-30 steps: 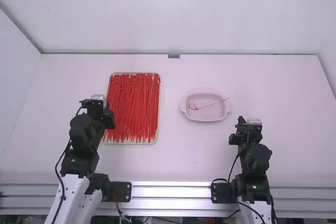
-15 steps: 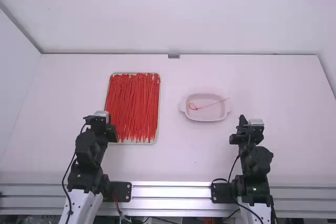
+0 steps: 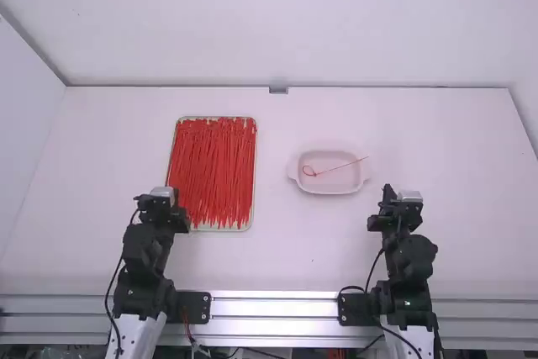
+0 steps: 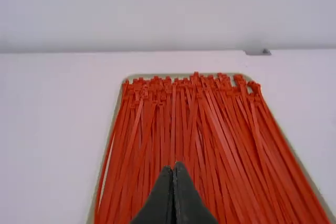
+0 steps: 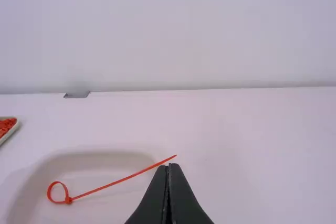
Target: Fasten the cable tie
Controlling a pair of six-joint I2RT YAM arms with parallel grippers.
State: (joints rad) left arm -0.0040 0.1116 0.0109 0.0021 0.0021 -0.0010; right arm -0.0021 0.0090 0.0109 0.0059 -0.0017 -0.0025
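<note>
A tray [image 3: 178,124] packed with dozens of loose red cable ties [image 3: 213,171] lies left of the table's middle; the same ties [image 4: 205,140] spread ahead in the left wrist view. One red cable tie [image 3: 324,169] fastened into a small loop rests in a white dish [image 3: 296,176], its tail over the far right rim. The looped tie [image 5: 100,186] lies across the dish [image 5: 31,182] in the right wrist view. My left gripper [image 4: 174,170] is shut and empty at the tray's near left corner. My right gripper [image 5: 168,168] is shut and empty, just short of the dish.
A small grey bracket [image 3: 278,89] sits at the table's far edge against the white wall. An aluminium rail [image 3: 269,304] runs along the near edge under both arm bases. Bare white table lies right of the dish and left of the tray.
The left arm has drawn back toward its base and lowered, its gripper going from beside the tray's left side to the near left corner. The right arm barely moved.
</note>
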